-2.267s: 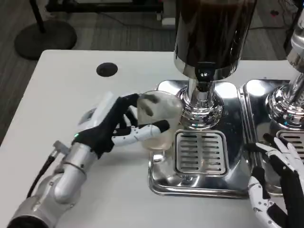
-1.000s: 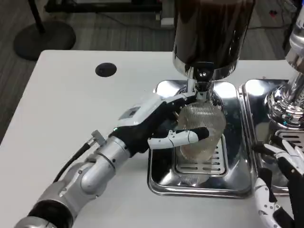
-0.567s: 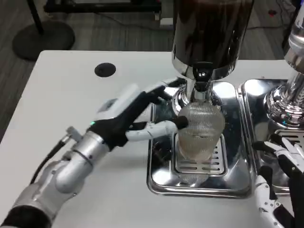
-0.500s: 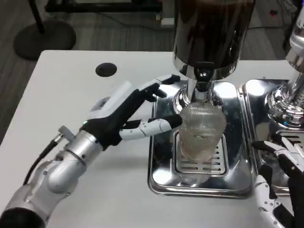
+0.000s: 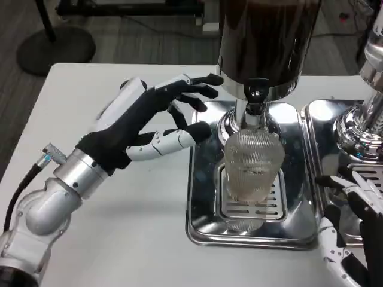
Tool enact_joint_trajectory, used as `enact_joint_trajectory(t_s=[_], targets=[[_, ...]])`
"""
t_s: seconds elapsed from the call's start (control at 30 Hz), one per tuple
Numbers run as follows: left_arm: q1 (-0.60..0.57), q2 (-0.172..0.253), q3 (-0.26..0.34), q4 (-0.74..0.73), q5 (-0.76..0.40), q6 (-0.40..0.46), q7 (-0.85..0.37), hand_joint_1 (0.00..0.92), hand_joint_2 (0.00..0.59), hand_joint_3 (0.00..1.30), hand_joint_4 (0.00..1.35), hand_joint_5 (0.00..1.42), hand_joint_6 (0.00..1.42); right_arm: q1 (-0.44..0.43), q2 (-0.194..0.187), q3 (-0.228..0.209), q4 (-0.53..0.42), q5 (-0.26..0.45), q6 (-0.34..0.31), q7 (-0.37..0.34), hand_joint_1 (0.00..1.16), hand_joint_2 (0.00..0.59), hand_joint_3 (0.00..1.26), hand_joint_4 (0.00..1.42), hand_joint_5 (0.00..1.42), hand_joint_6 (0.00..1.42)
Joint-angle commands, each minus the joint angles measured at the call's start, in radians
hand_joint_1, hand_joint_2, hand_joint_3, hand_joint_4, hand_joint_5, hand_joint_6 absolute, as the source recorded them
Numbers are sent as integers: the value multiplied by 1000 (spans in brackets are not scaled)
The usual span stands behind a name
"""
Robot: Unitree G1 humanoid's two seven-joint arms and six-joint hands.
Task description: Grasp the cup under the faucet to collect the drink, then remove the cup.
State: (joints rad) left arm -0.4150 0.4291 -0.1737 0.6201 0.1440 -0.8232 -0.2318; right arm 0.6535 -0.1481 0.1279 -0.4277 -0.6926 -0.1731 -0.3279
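A clear ribbed cup [image 5: 252, 165] stands upright on the grille of the left drip tray [image 5: 203, 221], directly below the faucet [image 5: 254, 101] of the dark drink dispenser [image 5: 266, 42]. My left hand [image 5: 146, 122] hovers to the left of the cup, raised, with its fingers spread and nothing in it. It does not touch the cup. My right hand [image 5: 350, 236] rests low at the bottom right, by the front of the right tray, fingers apart and empty.
A second dispenser base [image 5: 362, 128] on its own steel tray stands at the right. A round black hole [image 5: 133, 87] sits in the white table at the back left. Open table surface lies to the left and front.
My left hand carried the cup onto the grille under the faucet, let go of it, then drew back to the left and upward with fingers spread. The right hand stayed put.
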Motion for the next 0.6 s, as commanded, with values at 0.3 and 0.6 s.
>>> enact_joint_trajectory(t_s=[0.3, 0.6], targets=[[-128, -38, 3, 3, -70, 98, -198, 44, 81, 277, 269, 313, 537, -26, 8, -1, 67, 16, -36, -26, 399, 577, 330, 141, 97, 231], [-150, -53, 9, -1, -97, 104, -281, 27, 75, 268, 260, 311, 524, -25, 17, -2, 75, 25, -42, -23, 394, 581, 330, 141, 97, 231]])
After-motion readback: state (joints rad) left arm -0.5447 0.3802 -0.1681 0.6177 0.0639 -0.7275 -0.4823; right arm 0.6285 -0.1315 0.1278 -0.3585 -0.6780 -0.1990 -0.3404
